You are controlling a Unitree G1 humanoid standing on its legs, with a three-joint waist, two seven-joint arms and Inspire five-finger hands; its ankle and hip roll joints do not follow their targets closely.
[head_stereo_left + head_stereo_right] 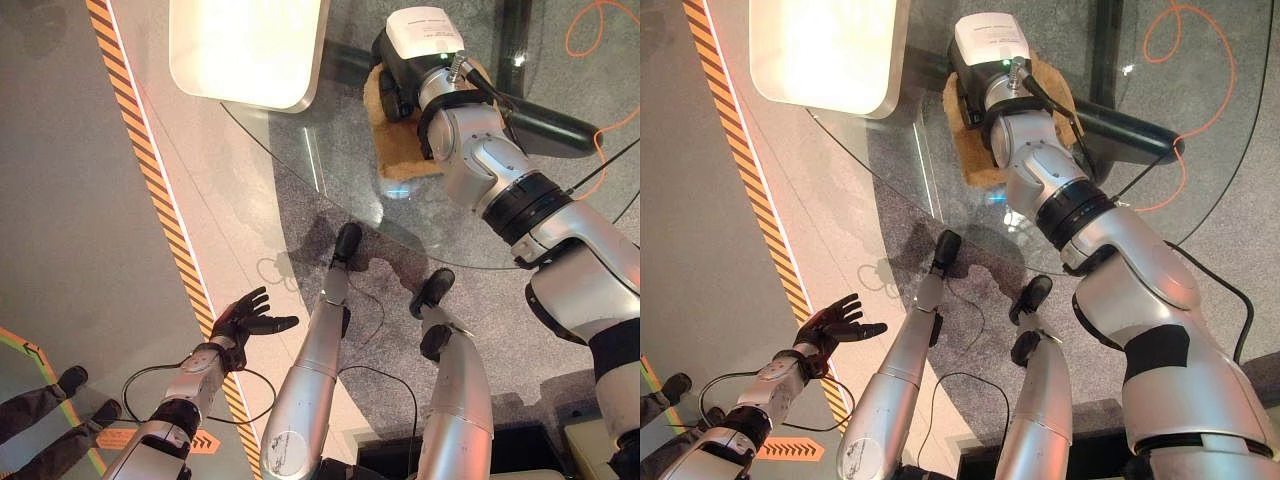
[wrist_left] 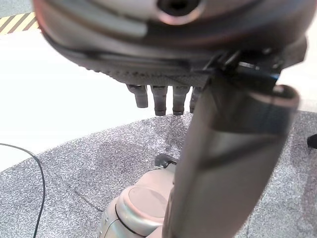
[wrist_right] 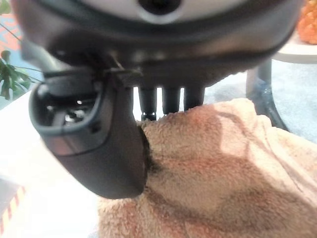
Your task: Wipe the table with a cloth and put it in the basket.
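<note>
Left eye view: round glass table [image 1: 300, 150] is standing over grey speckled carpet [image 1: 560, 300]. Tan cloth [image 1: 405, 160] is lying on the glass toward the far side, and the right hand [image 1: 400, 75] is resting on top of it, palm down, the arm reaching in from the right. White tray [image 1: 245, 50] is sitting at the table's far left edge, well apart from the cloth. Left hand [image 1: 245, 318] is hanging off the table at the lower left, above a grey floor, its fingers spread apart and holding nothing. Black-and-orange striped tape [image 1: 150, 170] is running along the floor beside the table. Shoes [image 1: 72, 380] of a person are showing at the lower left corner.

Right eye view: same layout, with the cloth [image 1: 975, 150] showing on both sides of the right hand [image 1: 975, 80] and an orange cable [image 1: 1200, 60] looping on the glass.

Left wrist view: left hand [image 2: 163, 99] is showing straight fingers [image 2: 159, 101] in a row, apart from one another, over pale floor and carpet [image 2: 59, 188].

Right wrist view: right hand [image 3: 148, 74] is pressing on the cloth [image 3: 223, 168]; the fingers [image 3: 171, 99] are running straight down onto the bunched fabric, and the thumb [image 3: 99, 144] is lying against its near edge.
</note>
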